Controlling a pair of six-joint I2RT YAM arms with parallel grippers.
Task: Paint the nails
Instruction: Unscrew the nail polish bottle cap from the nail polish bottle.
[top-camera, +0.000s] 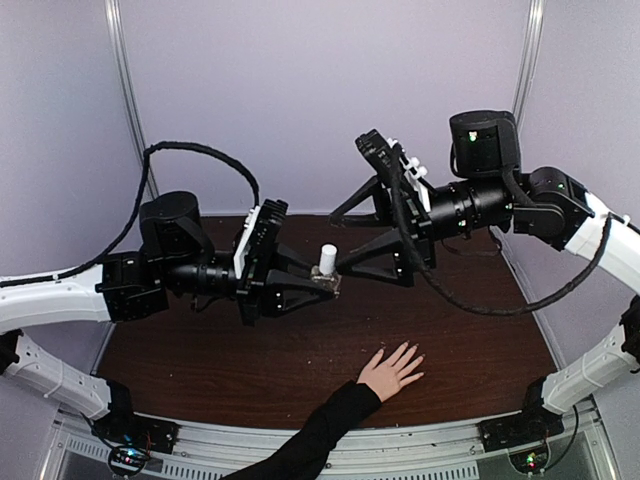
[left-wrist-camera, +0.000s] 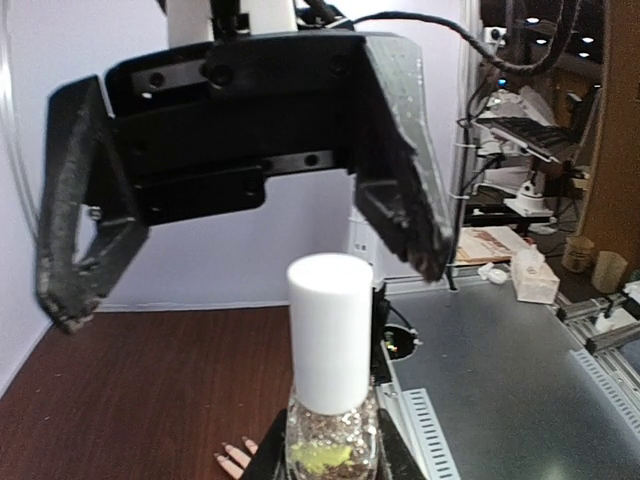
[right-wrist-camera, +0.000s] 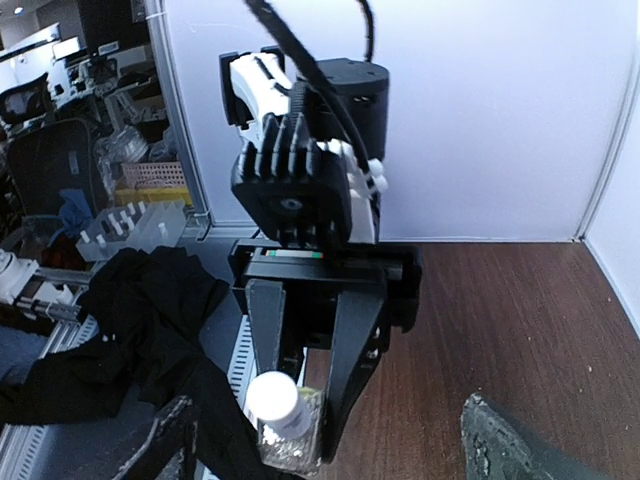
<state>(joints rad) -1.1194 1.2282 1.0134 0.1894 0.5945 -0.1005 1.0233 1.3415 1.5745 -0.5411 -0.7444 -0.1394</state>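
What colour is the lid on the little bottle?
The bottle has a white lid, clearest in the left wrist view.

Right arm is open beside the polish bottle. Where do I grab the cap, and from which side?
Grip the white cap around its round side, about mid-height, coming in level from the right arm's side. It stands upright, clear above the glass bottle, which the left end effector clamps low; the open right end effector faces it.

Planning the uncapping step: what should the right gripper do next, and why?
Probably ease the right gripper onto the white cap and close. Its jaws stand open, apparently short of it, while the left gripper clamps the capped polish bottle.
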